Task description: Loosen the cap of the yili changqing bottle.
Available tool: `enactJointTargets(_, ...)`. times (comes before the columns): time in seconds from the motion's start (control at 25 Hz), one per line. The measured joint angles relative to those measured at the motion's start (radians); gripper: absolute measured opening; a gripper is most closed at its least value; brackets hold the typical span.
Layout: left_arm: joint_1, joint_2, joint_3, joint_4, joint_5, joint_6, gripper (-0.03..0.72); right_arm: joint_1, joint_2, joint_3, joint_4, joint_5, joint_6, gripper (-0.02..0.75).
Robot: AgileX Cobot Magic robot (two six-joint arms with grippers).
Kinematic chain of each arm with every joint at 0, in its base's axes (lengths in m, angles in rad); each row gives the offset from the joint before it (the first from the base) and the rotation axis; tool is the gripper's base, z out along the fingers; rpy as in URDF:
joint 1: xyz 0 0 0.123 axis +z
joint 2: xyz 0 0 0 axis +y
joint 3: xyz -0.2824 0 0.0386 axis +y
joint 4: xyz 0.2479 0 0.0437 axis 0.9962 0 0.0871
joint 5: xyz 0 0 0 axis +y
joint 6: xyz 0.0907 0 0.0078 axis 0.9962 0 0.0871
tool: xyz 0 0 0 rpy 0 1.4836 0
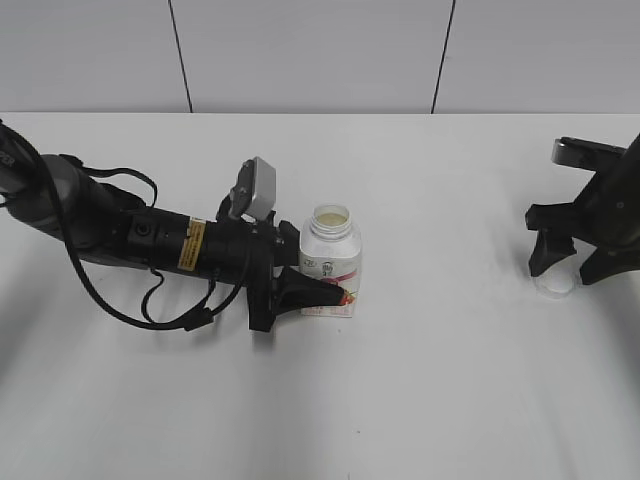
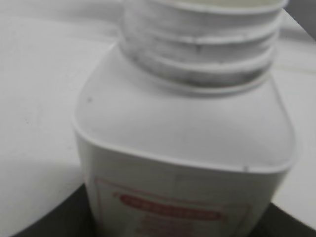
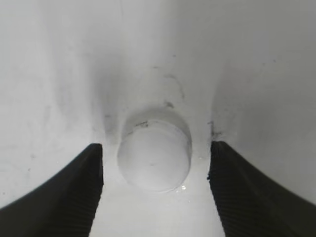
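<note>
The yili changqing bottle point(image 1: 331, 262) stands upright mid-table, white with a red-pink label, its neck open and uncapped. My left gripper point(image 1: 318, 293) is shut on the bottle's lower body. In the left wrist view the bottle point(image 2: 187, 138) fills the frame, bare threads at the top. The white cap point(image 1: 556, 283) lies on the table at the far right. My right gripper point(image 1: 565, 268) is open and straddles it. In the right wrist view the cap point(image 3: 154, 157) sits between the two spread black fingers point(image 3: 155, 190), touching neither.
The white table point(image 1: 420, 400) runs to a pale panelled wall point(image 1: 300, 50) at the back. My left arm and its cables point(image 1: 120, 240) lie across the table's left side.
</note>
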Motion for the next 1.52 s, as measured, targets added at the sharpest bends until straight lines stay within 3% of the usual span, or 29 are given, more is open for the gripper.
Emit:
enactJointTargets(0.56, 0.0, 0.0, 0.001, 0.007, 0.0, 0.0, 0.382, 0.0, -0.048, -0.039, 0.007, 0.058, 0.0, 0.529)
enactJointTargets(0.8, 0.0, 0.006, 0.006, 0.047, 0.008, -0.003, 0.578, 0.0, -0.048, -0.052, 0.016, 0.069, 0.0, 0.529)
enactJointTargets(0.92, 0.0, 0.006, 0.008, 0.048, -0.012, -0.004, 0.607, 0.0, -0.048, -0.052, 0.018, 0.072, 0.0, 0.529)
enactJointTargets(1.52, -0.001, -0.123, 0.009, 0.031, -0.025, -0.025, 0.591, 0.0, -0.048, -0.065, 0.029, 0.116, 0.0, 0.529)
